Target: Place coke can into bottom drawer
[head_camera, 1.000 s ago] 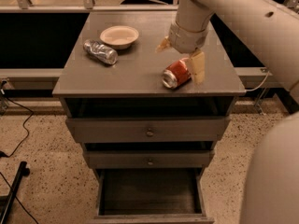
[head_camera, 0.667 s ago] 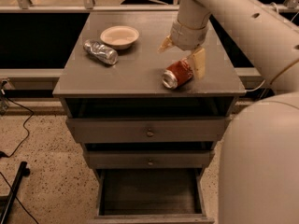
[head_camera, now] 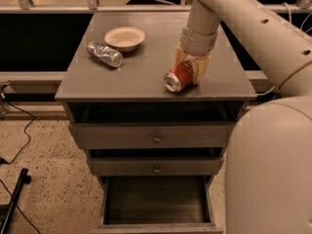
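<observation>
Reaching down from the 1 o'clock corner of the view, the pale arm (head_camera: pixel 243 13) is bringing the gripper (head_camera: pixel 187 67) onto the grey cabinet top (head_camera: pixel 146 77), toward the 4 o'clock part of that surface. The tan fingers (head_camera: pixel 201 68) are partly open and closing on either side of the coke can (head_camera: pixel 179 77), not yet holding it between them. The coke can is lying on its side on the cabinet top, near the front edge, with its silver end facing out toward 7 o'clock and its red body running back under the gripper toward 1 o'clock.

A shallow cream bowl (head_camera: pixel 125 37) is standing at about 11 o'clock on the cabinet top, well apart from the gripper. Just beside it, toward 8 o'clock from the bowl, a crumpled silver can (head_camera: pixel 104 54) is lying on its side.

Below the top, the upper knobbed drawer (head_camera: pixel 122 136) and the middle knobbed drawer (head_camera: pixel 122 167) are showing their fronts, each with a small round knob at the centre. At 6 o'clock in the view the bottom drawer (head_camera: pixel 156 199) is standing pulled out, its dark inside showing bare wood.

The robot's rounded pale body (head_camera: pixel 268 169) is filling the 4 o'clock corner, overlapping the right edge of the drawers. Speckled floor (head_camera: pixel 44 179) is lying at 8 o'clock, with a dark cable (head_camera: pixel 22 143) trailing across it.
</observation>
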